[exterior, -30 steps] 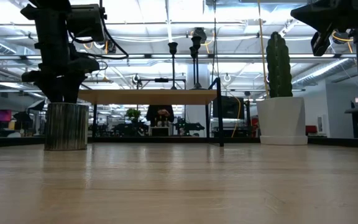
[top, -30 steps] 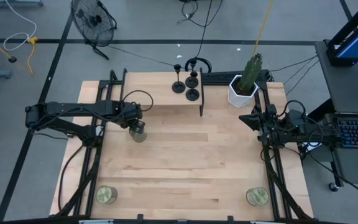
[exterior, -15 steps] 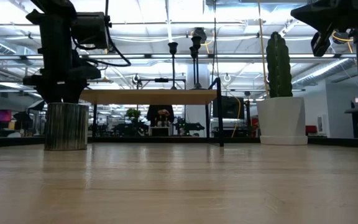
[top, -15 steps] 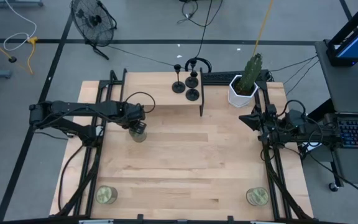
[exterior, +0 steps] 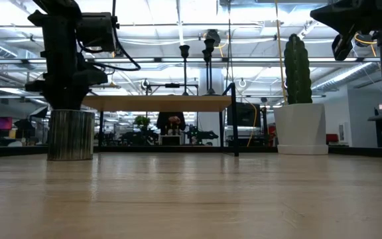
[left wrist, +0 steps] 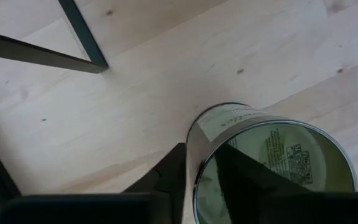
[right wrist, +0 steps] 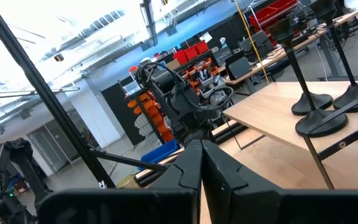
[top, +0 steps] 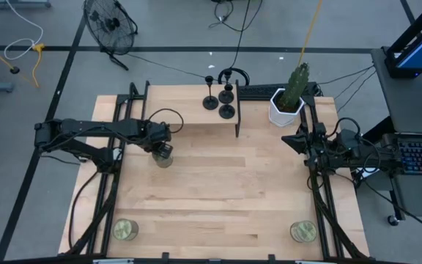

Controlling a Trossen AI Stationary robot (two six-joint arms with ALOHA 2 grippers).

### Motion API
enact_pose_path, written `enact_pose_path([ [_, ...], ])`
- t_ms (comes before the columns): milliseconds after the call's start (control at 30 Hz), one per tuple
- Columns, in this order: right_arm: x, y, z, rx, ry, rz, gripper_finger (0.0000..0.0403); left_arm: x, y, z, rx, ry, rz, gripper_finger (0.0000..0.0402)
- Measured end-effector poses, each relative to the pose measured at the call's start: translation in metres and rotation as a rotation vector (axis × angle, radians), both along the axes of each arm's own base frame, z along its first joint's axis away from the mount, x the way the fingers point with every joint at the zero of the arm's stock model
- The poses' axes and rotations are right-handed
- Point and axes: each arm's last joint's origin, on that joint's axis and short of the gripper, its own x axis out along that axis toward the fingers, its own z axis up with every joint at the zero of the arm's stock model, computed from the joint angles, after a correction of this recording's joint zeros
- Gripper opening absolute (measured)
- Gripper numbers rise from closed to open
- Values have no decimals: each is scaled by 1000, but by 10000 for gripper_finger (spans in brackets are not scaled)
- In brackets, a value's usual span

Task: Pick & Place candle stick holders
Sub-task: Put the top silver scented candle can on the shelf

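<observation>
Bare table (top: pixel 218 191) centre; left end effector (top: pixel 163 152) straddles jar (left wrist: pixel 272 162) rim.

An industrial lab or workshop: exposed ceiling trusses (exterior: pixel 178 26), workbenches (right wrist: pixel 303 50), red bins (right wrist: pixel 194 51), a floor fan (top: pixel 110 23) at 11 o'clock, loose cables (top: pixel 233 18).

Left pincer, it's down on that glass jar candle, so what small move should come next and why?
Probably close the fingers on the rim: the left pincer has one finger inside the jar candle and one outside, not yet closed on its rim, while the jar stands on the table.
</observation>
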Motion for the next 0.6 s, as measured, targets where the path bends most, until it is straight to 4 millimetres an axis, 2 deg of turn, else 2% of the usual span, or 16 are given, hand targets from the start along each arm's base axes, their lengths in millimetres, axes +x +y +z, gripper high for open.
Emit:
enact_pose_path([
  [233, 0, 0, 0, 0, 0, 0, 0, 0, 0, 0, 5, 1, -3, 11],
  [600, 0, 0, 0, 0, 0, 0, 0, -1, -1, 2, -23, -24, -1, 4],
])
